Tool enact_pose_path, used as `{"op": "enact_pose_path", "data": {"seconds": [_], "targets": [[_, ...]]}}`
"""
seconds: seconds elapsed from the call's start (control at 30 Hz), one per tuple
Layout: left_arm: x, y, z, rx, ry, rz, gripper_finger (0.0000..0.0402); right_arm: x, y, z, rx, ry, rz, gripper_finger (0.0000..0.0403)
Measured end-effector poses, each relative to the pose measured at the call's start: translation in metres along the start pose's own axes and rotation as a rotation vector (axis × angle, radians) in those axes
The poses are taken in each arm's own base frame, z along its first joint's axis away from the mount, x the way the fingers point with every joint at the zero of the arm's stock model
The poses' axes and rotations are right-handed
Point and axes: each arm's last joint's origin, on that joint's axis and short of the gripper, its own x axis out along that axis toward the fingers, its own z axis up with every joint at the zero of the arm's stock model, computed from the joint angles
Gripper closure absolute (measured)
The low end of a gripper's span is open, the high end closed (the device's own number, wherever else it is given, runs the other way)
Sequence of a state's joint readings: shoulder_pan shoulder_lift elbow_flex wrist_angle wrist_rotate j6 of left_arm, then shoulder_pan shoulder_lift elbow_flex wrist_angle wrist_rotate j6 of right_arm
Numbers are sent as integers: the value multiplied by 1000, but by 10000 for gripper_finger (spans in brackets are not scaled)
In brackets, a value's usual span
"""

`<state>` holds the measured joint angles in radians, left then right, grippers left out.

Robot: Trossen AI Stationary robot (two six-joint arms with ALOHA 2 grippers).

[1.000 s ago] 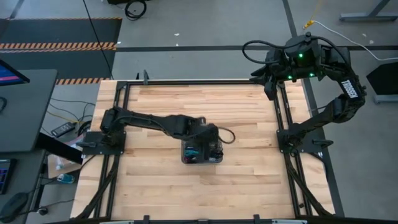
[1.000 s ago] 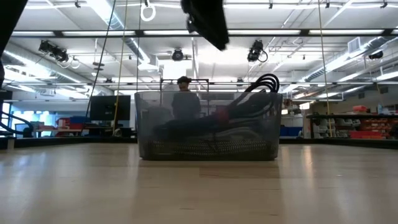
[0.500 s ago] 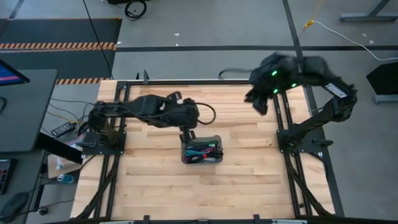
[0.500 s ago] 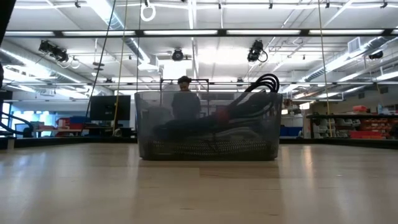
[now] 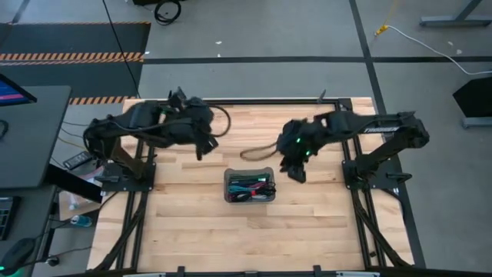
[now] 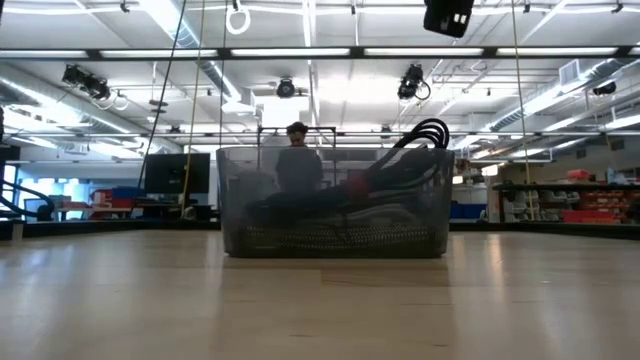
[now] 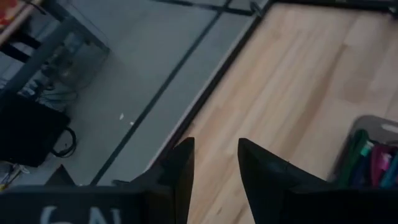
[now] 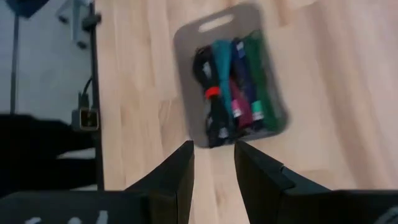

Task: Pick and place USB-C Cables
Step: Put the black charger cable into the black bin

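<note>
The cables (image 8: 233,93) were black, teal, blue, green and pink; the tray (image 8: 186,50) was grey, the table (image 8: 137,93) light wood.

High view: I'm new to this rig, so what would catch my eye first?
The translucent grey tray in the middle of the wooden table, packed with coloured USB-C cables. The right gripper hovers just right of it, fingers slightly apart and empty. The left gripper is up near the table's back left.

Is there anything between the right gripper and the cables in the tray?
Nothing visible. The right gripper hangs to the right of the tray, open, and the USB-C cables lie uncovered inside. The left gripper is off to the side.
</note>
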<state>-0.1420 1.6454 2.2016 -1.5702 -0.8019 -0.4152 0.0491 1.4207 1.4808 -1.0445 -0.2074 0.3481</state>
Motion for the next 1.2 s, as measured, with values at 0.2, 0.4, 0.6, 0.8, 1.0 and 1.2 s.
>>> {"op": "enact_pose_path", "data": {"seconds": [0.2, 0.4, 0.6, 0.8, 1.0, 1.2], "targets": [[-19, 26, -4, -38, -70, 43, 271, 27, 12, -4, -14, 68, -29, 282], [-32, 45, -9, -79, -105, 48, 271, 55, 21, -2, -83, 98, -52, 282], [-33, 45, -9, -78, -106, 47, 271, 87, 15, 2, -58, 189, -42, 282], [-33, 45, -9, -75, -100, 32, 271, 118, 9, 3, -68, 266, -47, 282], [-33, 45, -9, -76, -100, 32, 271, 130, 8, 2, -105, 278, -110, 280], [-33, 45, -9, -75, -100, 32, 271, 132, 4, -2, -109, 318, -176, 270]]}}
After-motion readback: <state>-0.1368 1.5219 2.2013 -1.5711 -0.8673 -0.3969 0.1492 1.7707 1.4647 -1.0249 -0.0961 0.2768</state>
